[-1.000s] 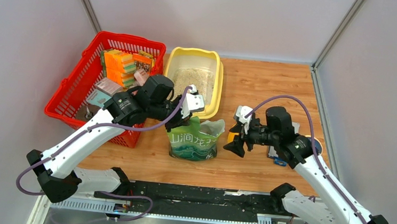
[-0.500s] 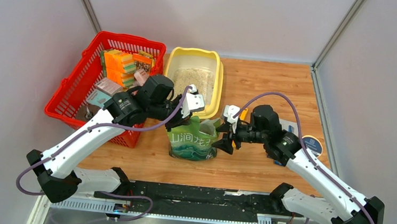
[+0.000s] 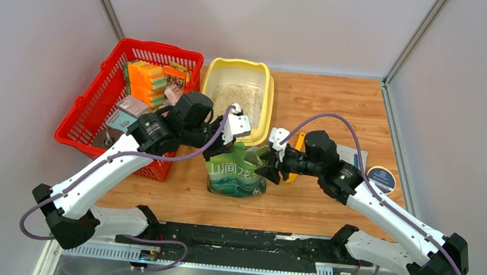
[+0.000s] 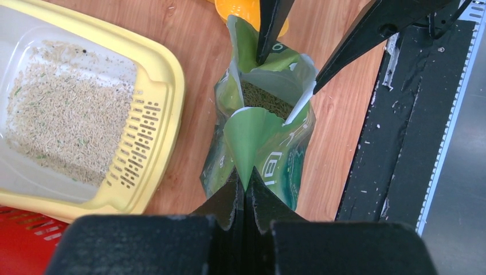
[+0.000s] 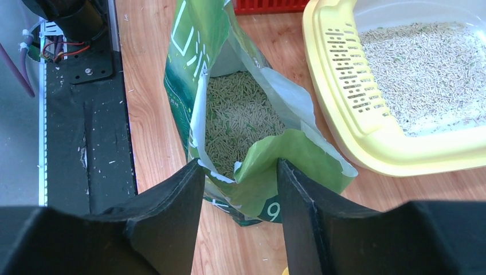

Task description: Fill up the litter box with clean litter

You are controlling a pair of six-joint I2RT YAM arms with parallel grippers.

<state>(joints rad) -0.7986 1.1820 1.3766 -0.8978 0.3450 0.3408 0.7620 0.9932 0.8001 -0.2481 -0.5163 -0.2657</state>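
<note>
The pale yellow litter box (image 3: 266, 106) stands at the back middle with clean litter (image 3: 237, 101) on its floor; it also shows in the left wrist view (image 4: 166, 97) and the right wrist view (image 5: 344, 109). The green pouch (image 3: 238, 173) stands open in front of it, granules inside (image 5: 240, 117). My left gripper (image 4: 245, 175) is shut on the pouch's left top edge (image 4: 252, 137). My right gripper (image 5: 239, 172) is open, its fingers either side of the pouch's right top edge.
A red mesh basket (image 3: 85, 112) with packaged goods stands left of the litter box. An orange scoop (image 3: 298, 148), a leaflet (image 3: 352, 156) and a round dark lid (image 3: 381, 178) lie on the wooden table to the right.
My right gripper has moved left from beside the scoop to the pouch's right top edge. The left gripper and the pouch have stayed put.
</note>
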